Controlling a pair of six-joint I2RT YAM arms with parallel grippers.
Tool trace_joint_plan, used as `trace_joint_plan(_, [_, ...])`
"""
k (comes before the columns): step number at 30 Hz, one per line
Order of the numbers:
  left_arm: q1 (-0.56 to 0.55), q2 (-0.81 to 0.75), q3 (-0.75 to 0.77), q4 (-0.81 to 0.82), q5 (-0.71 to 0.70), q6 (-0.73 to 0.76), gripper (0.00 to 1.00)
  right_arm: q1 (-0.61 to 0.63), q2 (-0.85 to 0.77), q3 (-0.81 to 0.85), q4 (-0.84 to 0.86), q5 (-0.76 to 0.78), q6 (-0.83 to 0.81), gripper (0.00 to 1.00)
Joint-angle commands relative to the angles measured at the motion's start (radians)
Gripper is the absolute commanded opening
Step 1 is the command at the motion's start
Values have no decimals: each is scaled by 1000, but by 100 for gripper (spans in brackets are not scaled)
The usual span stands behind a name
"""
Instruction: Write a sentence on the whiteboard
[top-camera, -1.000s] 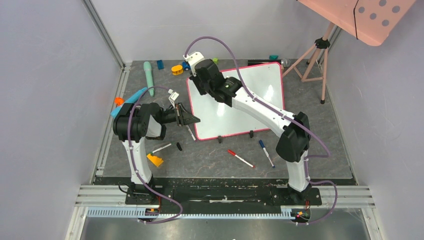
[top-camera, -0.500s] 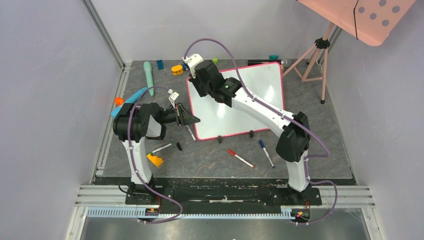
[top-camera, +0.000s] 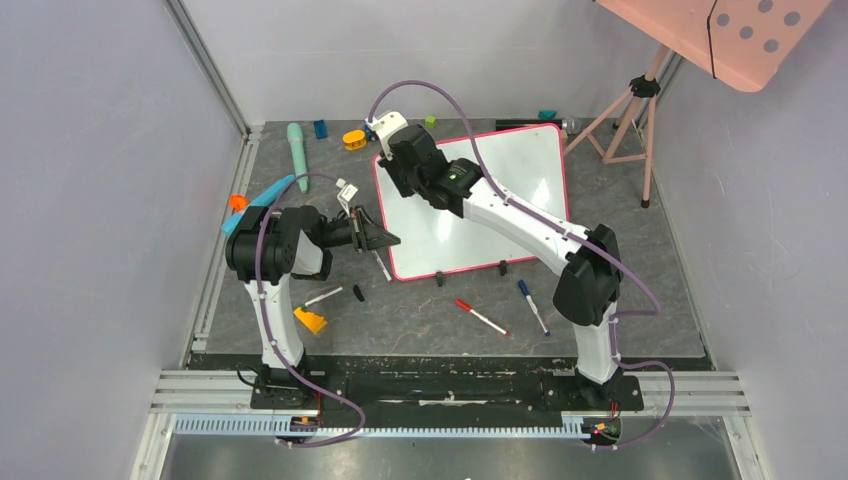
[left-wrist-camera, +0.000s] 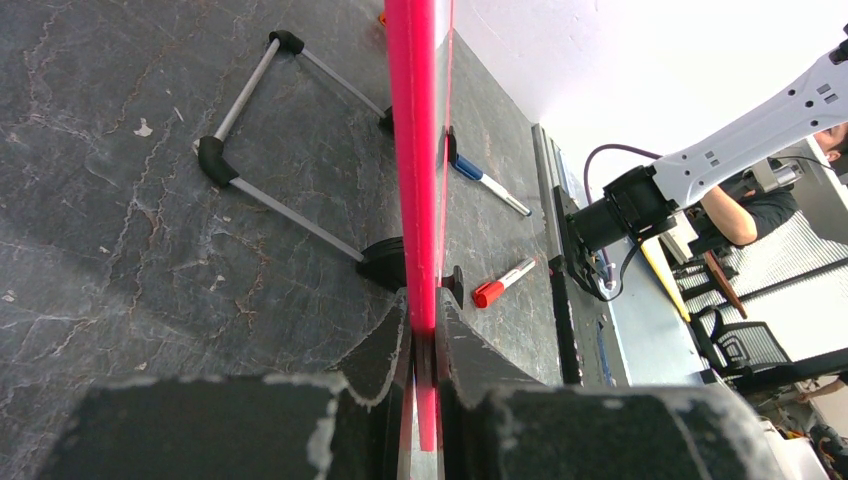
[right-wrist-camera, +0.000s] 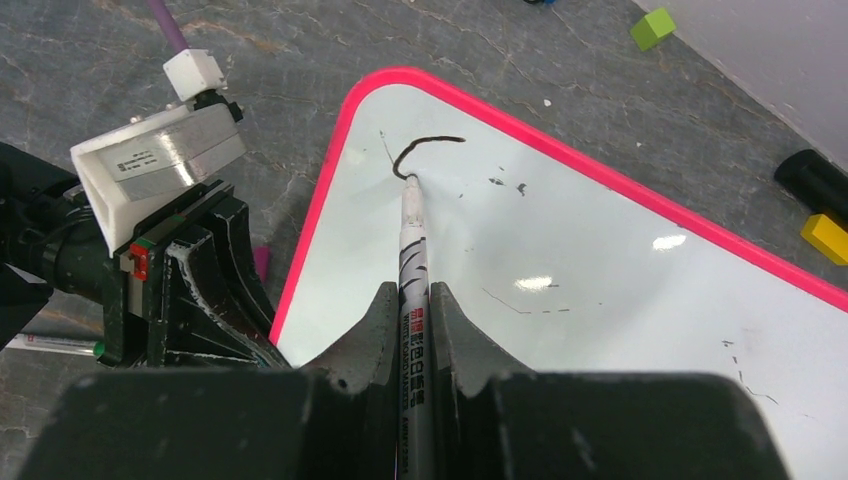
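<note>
The whiteboard (top-camera: 520, 175) has a pink-red frame and stands tilted on its black feet mid-table. My left gripper (top-camera: 386, 240) is shut on its near-left edge; in the left wrist view the pink frame (left-wrist-camera: 418, 150) runs between the fingers of the left gripper (left-wrist-camera: 422, 305). My right gripper (top-camera: 395, 172) hovers over the board's far-left corner, shut on a white marker (right-wrist-camera: 412, 240) in the right gripper (right-wrist-camera: 410, 295). The marker tip touches the board (right-wrist-camera: 600, 300) at the end of one short curved black stroke (right-wrist-camera: 428, 146). No words of the sentence show.
A red-capped marker (top-camera: 481, 317) and a blue-capped marker (top-camera: 532, 306) lie in front of the board. Another marker (top-camera: 322, 297), a black cap (top-camera: 358, 293) and an orange piece (top-camera: 311, 320) lie near the left arm. Small toys (top-camera: 354, 139) and a tripod (top-camera: 630, 105) stand behind.
My right gripper with the marker has shifted slightly away from the board's far edge. The left arm and the board have not moved.
</note>
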Motion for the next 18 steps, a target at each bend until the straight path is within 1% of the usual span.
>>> trace_joint_plan(1, [-11,1,-20,54,47,64,2,-14,-31,-14,-23,96,11,0])
trace_joint_plan(9, [-10,2,-21,54,46,64,2,-19,-53,-43,-43,100,13,0])
trace_joint_plan(18, [-10,1,-22,54,48,66,2,-18,-92,-118,-30,39,18,0])
